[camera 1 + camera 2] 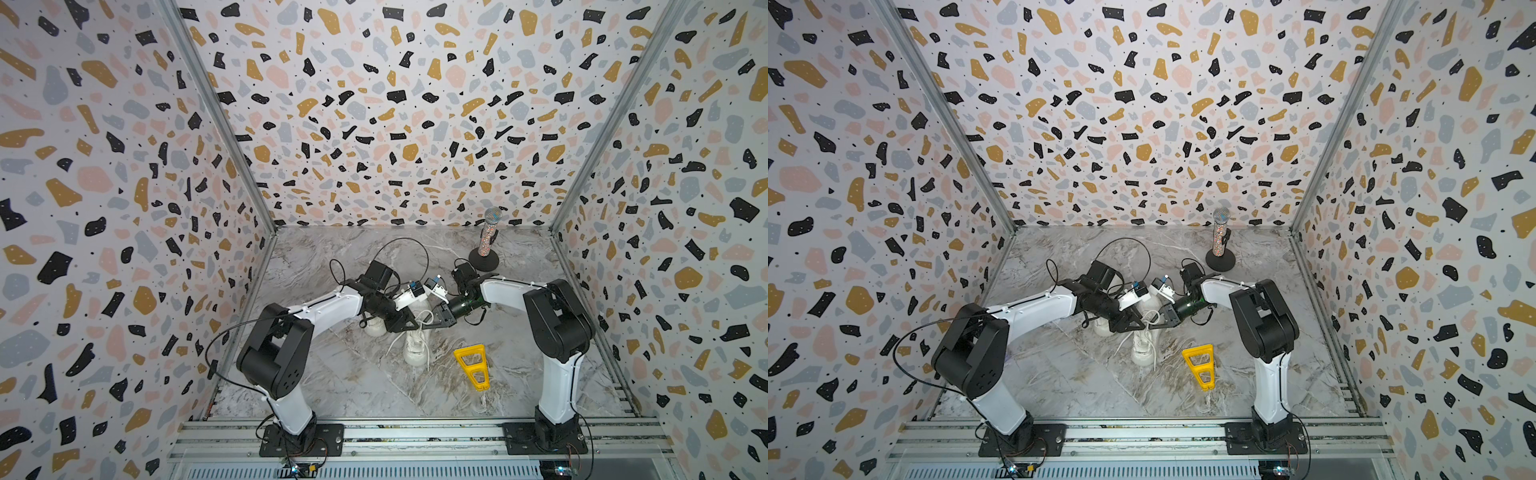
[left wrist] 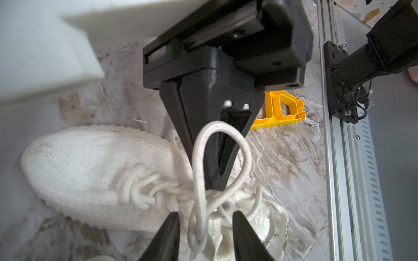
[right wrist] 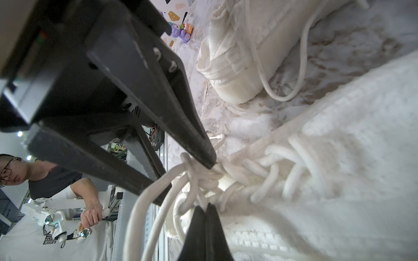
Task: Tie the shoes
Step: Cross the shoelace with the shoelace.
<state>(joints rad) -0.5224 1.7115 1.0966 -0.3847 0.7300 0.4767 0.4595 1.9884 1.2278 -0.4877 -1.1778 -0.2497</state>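
Judging from the laces, the task is taken to be partway through its first shoe. That shoe is set on the desk directly beneath both tools. A raised loop is seen standing from a knot at the tongue. The tips of the right tool are seen inside the loop's outline, pressed together. Whether a strand is pinched between them cannot be told. The left tool is held with its fingers apart; the loop's lower strands pass between them and nothing is gripped.

A full bow is not made out: only one loop is shown, and loose ends are trailed on the desk beside the shoe. The second shoe, just beside the left tool, is judged untied, with a slack lace draped over it.

In both top views that shoe is mostly covered by the left arm, and the knot is hidden by the two tools. In the wrist views the knot is a white tangle on white fabric, so the crossings cannot be followed.
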